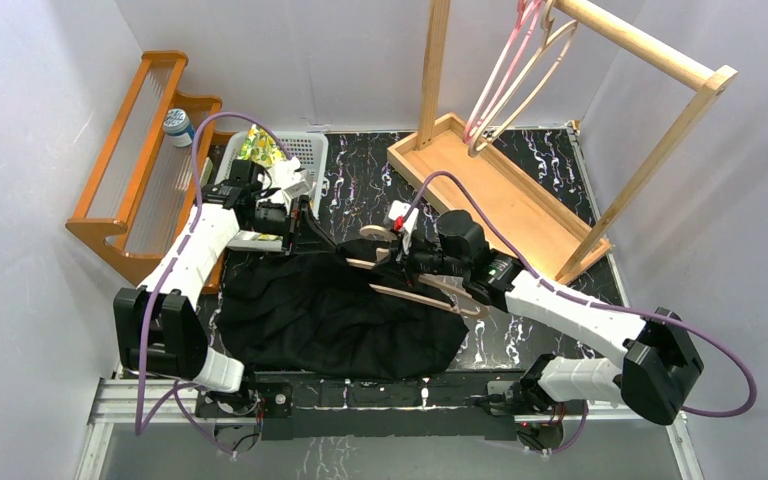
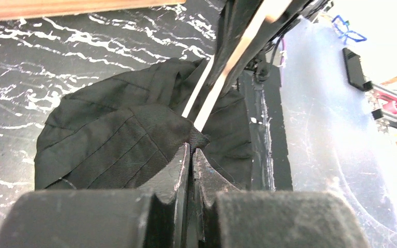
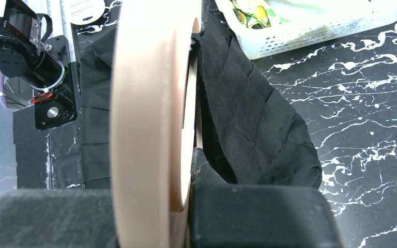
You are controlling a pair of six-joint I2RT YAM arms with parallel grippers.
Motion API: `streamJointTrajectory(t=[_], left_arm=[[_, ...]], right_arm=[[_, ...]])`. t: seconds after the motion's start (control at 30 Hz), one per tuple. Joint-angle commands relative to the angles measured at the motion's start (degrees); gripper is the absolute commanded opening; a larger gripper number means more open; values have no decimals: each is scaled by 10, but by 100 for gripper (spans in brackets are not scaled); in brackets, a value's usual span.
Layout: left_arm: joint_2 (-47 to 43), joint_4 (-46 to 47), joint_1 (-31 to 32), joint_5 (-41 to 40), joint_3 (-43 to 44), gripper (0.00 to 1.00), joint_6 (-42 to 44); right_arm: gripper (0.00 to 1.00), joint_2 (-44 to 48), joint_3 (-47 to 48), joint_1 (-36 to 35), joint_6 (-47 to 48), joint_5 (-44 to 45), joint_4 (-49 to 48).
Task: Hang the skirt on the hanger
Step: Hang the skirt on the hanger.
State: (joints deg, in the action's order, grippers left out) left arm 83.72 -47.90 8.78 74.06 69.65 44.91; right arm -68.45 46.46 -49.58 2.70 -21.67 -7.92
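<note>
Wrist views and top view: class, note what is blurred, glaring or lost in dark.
Left wrist view: dark fingers blurred up close, black pleated skirt sharp, top right corner blown out white. Right wrist view: pale wooden hanger soft near the lens, white plastic basket crisp. Top external view: even light, sharp, skirt's folds lost in black.

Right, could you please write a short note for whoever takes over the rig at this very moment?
Left hand: shut, pinching an edge of the black skirt.
Right hand: shut on the hanger, held over the skirt.
Skirt: lying mostly bunched on the table, in front of the arm bases.
Done: both things are gripped, and the hanger is at the skirt's upper edge.
Left: work the skirt onto the hanger; it is not on yet.
</note>
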Motion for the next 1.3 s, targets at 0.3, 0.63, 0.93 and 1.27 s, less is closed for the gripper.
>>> streamJointTrajectory(t=[0.3, 0.63, 0.93, 1.27], left_arm=[[-64, 40, 1, 42, -10, 25, -45], [-97, 22, 1, -130, 19, 61, -29], [-9, -143, 1, -130, 81, 54, 79], [40, -167, 43, -86, 61, 50, 117]], right_arm=[[0, -52, 39, -8, -44, -11, -134], [0, -51, 27, -10, -55, -19, -163], [0, -39, 36, -10, -48, -23, -140], [0, -37, 49, -10, -54, -26, -139]])
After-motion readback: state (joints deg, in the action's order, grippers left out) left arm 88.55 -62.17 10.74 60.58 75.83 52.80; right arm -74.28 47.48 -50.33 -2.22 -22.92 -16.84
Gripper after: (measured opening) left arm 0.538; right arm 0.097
